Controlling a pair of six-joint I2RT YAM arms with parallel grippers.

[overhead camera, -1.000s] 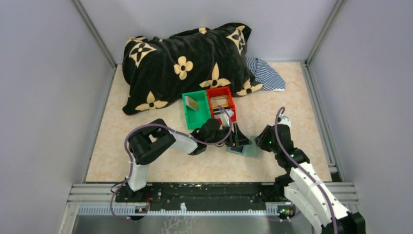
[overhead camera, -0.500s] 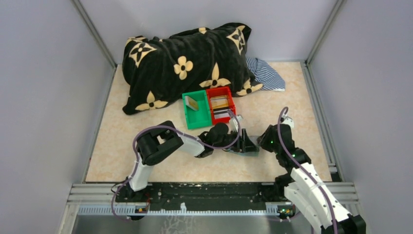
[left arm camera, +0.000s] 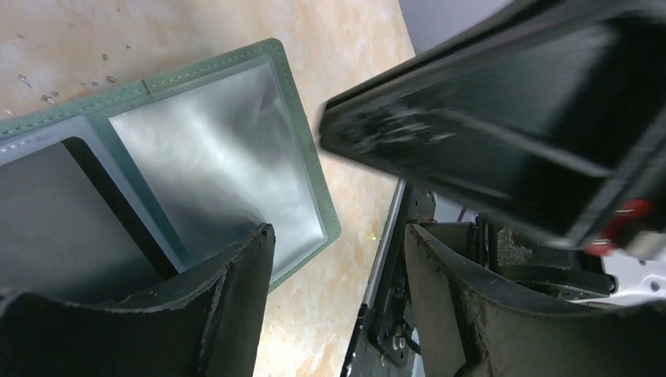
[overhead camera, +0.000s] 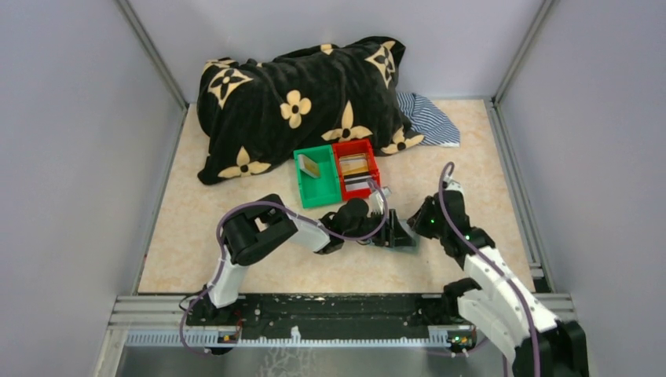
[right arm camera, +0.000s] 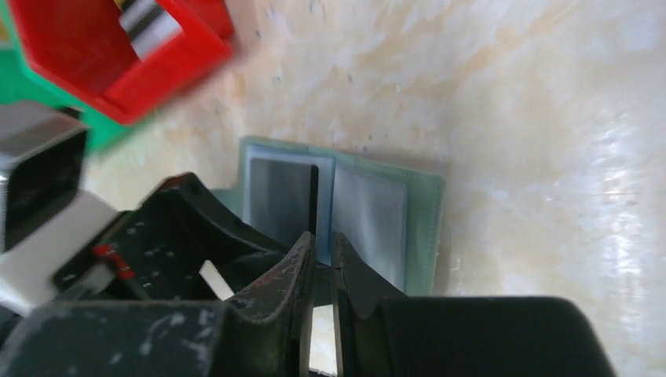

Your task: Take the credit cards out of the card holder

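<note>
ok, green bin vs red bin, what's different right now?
The green bin holds one tan card leaning; the red bin holds several cards, tan and dark. Green sits left, red right. Both are same-size open plastic bins, touching side by side.

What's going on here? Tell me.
Two arms are working on the card holder, which lies open on the table. The left gripper is open, low over one panel. The right gripper has its jaws almost together in the air above the card holder; whether it pinches anything is unclear. Cards lie in the green bin and red bin.
</note>
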